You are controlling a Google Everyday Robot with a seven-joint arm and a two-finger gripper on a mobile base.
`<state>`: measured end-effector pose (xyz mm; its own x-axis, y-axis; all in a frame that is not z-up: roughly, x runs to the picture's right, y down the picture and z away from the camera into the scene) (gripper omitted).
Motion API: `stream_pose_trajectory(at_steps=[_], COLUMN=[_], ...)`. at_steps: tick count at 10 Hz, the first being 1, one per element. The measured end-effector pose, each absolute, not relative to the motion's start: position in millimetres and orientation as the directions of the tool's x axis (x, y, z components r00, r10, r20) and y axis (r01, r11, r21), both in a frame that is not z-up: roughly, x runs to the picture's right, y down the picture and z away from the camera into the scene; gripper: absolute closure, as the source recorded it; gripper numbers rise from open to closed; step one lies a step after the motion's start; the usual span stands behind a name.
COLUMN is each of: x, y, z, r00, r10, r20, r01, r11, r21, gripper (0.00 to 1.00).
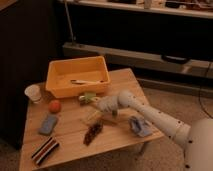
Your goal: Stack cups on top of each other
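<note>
Dark shelving backs the low wooden table [122,82], where the pale yellow-green cup [88,97] sits just in front of the orange-yellow bin [52,82], and the white cup [33,93] stands well apart at the table's left edge. The pincer [98,102] hangs just beside the pale yellow-green cup, jaws spread wide and nothing in them. The step in hand looks like the grasp of that cup, so the jaws should straddle its wall squarely before closing (whether it stands upright or lies tilted I cannot tell). A firm hold near the rim seems wise, then a lift high enough to pass the orange ball [54,106] on the way to the white cup.
</note>
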<state>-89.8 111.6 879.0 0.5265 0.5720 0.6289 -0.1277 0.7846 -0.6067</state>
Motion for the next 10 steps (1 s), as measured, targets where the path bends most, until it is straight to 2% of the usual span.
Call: stream_pose_trajectory(at_steps=[5,7,10], x=[-87.9,-90.3,-101.7], y=[58.7,54.1,62.5], z=[840.3,843.5,873.9], r00=[0.553,0.566,0.604], r10=[0.456,0.448,0.433], r20=[0.697,0.693,0.670], r01=[-0.012,0.007,0.036], r11=[0.841,0.837,0.824], r21=[-0.541,-0.547,-0.565], gripper=[0.20,0.20,0.20])
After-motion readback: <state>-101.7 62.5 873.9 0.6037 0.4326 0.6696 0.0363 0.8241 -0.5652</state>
